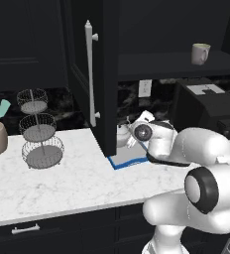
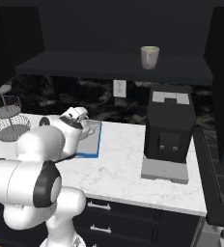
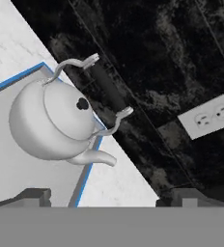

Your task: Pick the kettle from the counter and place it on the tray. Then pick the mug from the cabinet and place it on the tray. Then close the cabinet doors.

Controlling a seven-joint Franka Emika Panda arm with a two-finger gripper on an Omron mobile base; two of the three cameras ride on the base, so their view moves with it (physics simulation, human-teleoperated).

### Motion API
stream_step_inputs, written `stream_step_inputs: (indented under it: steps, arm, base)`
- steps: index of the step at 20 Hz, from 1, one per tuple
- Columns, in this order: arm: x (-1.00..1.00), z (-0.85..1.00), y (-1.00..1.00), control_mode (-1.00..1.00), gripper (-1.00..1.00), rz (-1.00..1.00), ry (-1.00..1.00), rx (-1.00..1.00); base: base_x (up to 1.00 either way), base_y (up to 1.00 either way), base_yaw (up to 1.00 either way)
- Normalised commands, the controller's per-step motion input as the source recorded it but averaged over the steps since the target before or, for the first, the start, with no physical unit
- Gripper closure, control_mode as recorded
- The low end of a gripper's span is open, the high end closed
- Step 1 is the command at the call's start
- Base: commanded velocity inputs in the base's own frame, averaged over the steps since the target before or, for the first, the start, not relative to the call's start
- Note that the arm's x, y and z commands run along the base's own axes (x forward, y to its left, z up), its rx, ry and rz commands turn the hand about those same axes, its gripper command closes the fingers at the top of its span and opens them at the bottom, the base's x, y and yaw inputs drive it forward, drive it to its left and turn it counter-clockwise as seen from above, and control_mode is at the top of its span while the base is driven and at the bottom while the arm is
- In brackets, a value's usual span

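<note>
- Already the kettle (image 3: 56, 120) sits on the tray (image 3: 17, 178), close to its far corner, spout towards the blue rim and the wire handle arched over the knobbed lid; judged from this, the first step is done
- The hand (image 3: 104, 197) hangs just beside the kettle with its two dark tips spread wide and nothing between them; that spacing fits a hand that has let go, not one that is gripping
- In the left base view the kettle (image 1: 123, 133) is partly hidden behind the wrist and the open door's edge, so how squarely it rests cannot be told from there
- The tray (image 2: 89, 140) lies flat on the white marble bench (image 2: 128, 159), tucked under the open cabinet (image 1: 171, 64), which keeps both loads within one short reach
- The mug (image 2: 149, 57) stands upright on the cabinet's dark shelf, well apart from the hand and above it; it looks like the next thing to fetch, and the arm would have to rise and clear the shelf edge
- One cabinet door (image 1: 89, 74) stands swung out over the bench, its long pale bar handle facing the room, left open so the shelf can be reached
- A black coffee machine (image 2: 169, 130) stands on the bench to the right of the tray, and a wall socket (image 3: 210, 116) sits on the dark backsplash behind
- No brand, label or lettering can be read on anything
</note>
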Motion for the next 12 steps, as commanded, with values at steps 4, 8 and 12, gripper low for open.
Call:
stream_step_inputs:
  steps: [4,8,12]
  arm:
    - [-0.4,0.75,0.0,-1.0,-1.0,-0.25,0.15,0.27]
    - [-0.4,0.75,0.0,-1.0,-1.0,-0.13,0.02,0.25]
    - [-0.48,0.77,-0.05,-1.0,-1.0,-0.1,0.0,0.22]
  base:
    - [0.0,0.0,0.0]
    - [0.0,0.0,0.0]
    - [0.0,0.0,0.0]
